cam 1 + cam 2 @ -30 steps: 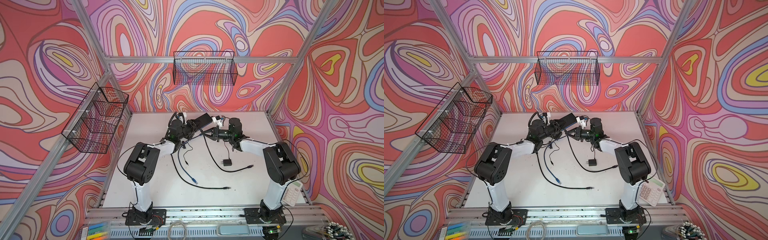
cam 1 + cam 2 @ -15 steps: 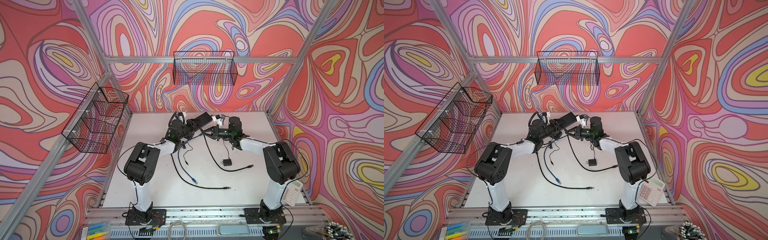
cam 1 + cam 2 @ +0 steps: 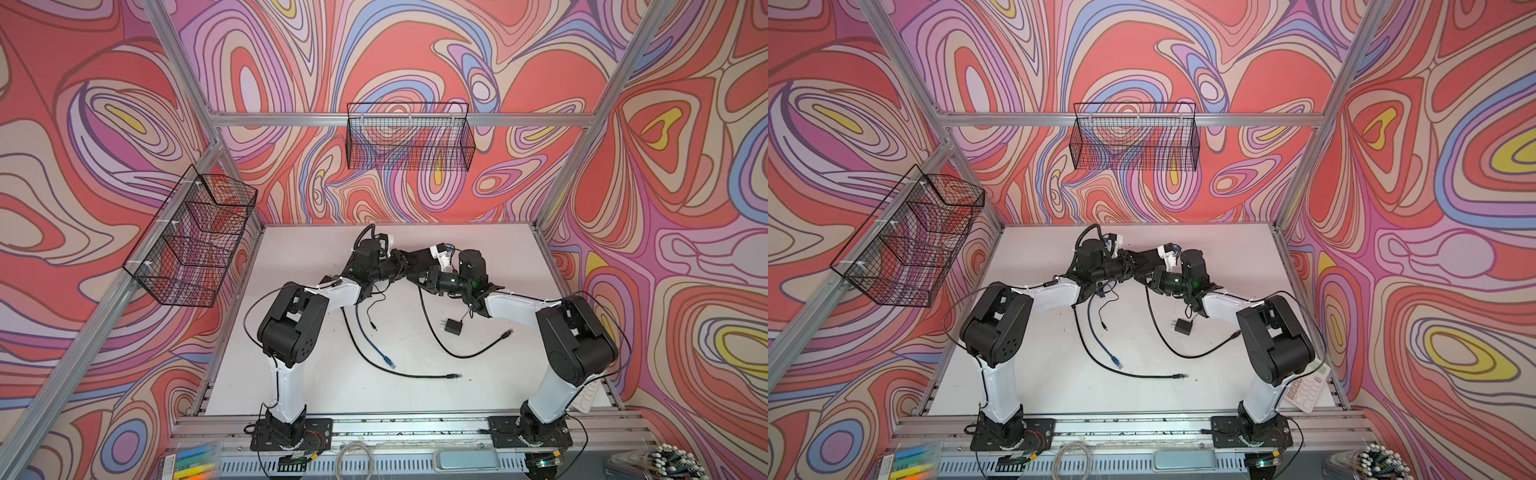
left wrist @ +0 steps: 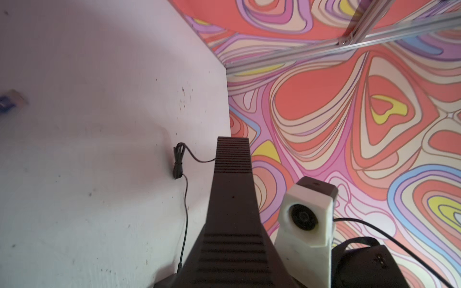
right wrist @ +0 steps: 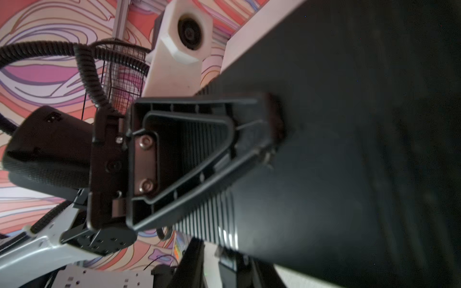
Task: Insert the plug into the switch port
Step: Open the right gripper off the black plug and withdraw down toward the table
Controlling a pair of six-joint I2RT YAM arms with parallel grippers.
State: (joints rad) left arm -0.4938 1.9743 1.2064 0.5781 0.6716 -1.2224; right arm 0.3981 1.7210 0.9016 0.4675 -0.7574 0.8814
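Markers (image 3: 194, 462) in clear box (image 3: 169, 467), wire basket (image 3: 409, 141)

Both top views come from 1 stereo head high at the front, above my 2 arm bases, tilted down twd the back wall, far off. They share nearly everything, incl. the whole table (image 3: 316, 390). L wrist cam (image 5: 189, 32) looks out along my finger (image 4: 233, 174), close in, over the table edge twd a wall, & catches R wrist cam (image 4: 305, 219). R wrist cam sits almost against the switch (image 5: 349, 124), facing back at my left gripper (image 5: 272, 134).
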